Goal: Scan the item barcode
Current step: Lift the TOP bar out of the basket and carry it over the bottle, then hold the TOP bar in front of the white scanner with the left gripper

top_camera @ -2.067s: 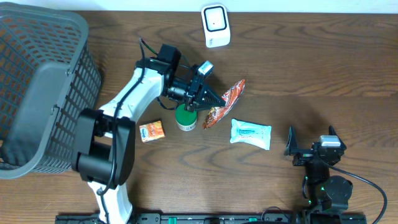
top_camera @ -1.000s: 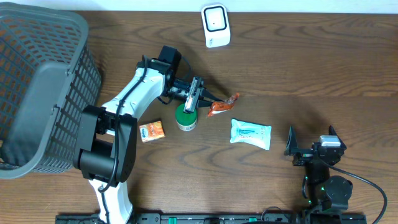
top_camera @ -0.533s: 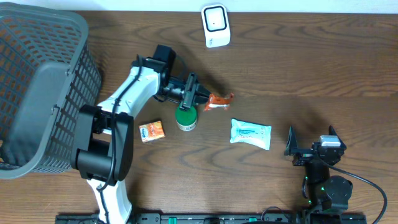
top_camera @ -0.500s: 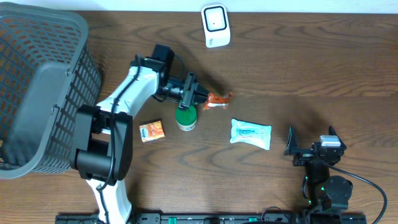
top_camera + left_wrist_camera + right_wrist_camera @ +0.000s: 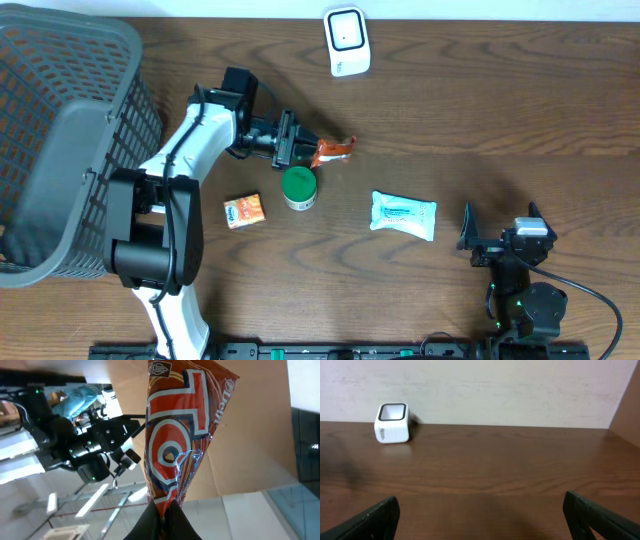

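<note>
My left gripper (image 5: 303, 150) is shut on one end of an orange-red snack packet (image 5: 332, 151), holding it up off the table left of centre. In the left wrist view the packet (image 5: 182, 430) rises from the pinched fingers (image 5: 150, 522) and fills the middle of the frame. The white barcode scanner (image 5: 346, 41) stands at the table's far edge, also seen far left in the right wrist view (image 5: 393, 423). My right gripper (image 5: 502, 226) rests open at the front right, with nothing between its fingers (image 5: 375, 520).
A grey mesh basket (image 5: 65, 140) fills the left side. On the table lie a green-lidded round tub (image 5: 299, 187), a small orange box (image 5: 244, 211) and a pale blue tissue pack (image 5: 403, 215).
The left arm has lifted the snack packet off the table and drawn it left and back, turning it edge-on to the overhead camera. The right arm has not moved.
</note>
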Action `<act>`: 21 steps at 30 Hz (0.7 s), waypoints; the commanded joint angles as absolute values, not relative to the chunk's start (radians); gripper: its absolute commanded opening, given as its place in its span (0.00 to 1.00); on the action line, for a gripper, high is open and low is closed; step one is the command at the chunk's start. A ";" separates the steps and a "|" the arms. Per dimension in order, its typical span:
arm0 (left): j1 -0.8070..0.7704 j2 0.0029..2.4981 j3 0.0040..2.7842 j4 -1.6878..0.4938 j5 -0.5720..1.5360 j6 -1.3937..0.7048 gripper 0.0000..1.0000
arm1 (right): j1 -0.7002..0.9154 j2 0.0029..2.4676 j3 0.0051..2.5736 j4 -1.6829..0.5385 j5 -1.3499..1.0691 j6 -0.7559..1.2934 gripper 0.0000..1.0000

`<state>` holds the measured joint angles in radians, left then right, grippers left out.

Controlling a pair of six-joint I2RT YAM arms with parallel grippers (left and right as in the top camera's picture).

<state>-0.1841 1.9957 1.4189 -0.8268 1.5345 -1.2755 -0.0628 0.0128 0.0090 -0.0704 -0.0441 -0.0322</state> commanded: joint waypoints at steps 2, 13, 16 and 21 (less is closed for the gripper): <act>-0.178 1.996 1.415 -0.830 1.533 -1.188 0.08 | -0.072 0.010 0.006 -0.072 -0.035 -0.015 0.99; -0.158 1.996 1.415 -0.829 1.571 -1.077 0.07 | -0.071 0.010 0.006 -0.072 -0.035 -0.015 0.99; -0.136 1.996 1.415 -0.828 1.571 -1.052 0.07 | -0.072 0.010 0.006 -0.072 -0.035 -0.015 0.99; -0.112 1.996 1.415 -0.828 1.551 -0.900 0.07 | -0.071 0.010 0.006 -0.072 -0.035 -0.015 0.99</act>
